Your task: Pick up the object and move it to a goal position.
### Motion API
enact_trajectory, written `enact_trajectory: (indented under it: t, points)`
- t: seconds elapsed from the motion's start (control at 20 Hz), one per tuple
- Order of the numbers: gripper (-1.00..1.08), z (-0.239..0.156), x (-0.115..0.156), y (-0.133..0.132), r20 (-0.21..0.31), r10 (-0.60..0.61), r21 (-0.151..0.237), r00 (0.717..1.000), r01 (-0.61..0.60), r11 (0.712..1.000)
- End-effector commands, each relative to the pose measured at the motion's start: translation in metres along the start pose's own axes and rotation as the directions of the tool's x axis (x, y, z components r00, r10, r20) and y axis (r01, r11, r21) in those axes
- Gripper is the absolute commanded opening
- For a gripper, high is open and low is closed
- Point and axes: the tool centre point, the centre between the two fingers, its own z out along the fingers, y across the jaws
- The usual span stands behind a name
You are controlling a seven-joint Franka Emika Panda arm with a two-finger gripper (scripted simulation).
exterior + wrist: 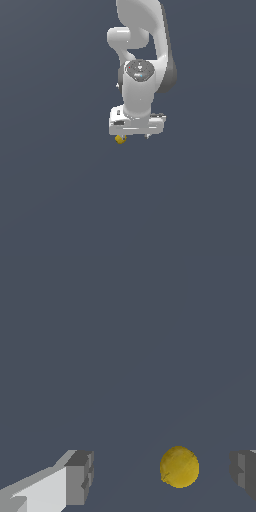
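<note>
The object (120, 139) is a tiny yellow-orange rounded blob, seen just under the gripper's finger on the exterior view's left. My white gripper (135, 136) points straight down over it. In the wrist view the object (179, 466) lies between the two grey fingertips, nearer one fingertip (243, 473) than the other (80, 478), with a gap on each side. The gripper (161, 476) is open and holds nothing.
A plain dark grey-blue surface (60, 200) fills both views. The white arm (142, 50) rises from the gripper toward the top of the exterior view. No other object shows.
</note>
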Motion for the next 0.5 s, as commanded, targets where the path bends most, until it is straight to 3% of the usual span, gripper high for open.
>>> enact_trajectory:
  t: [0.0,0.45]
  points:
    - [1.00,0.000,0.000,0.000,0.000,0.000,0.000,1.000,0.000,1.000]
    - [1.00,-0.013,0.007,0.008,-0.029,0.043,0.022,0.999,-0.042,0.999]
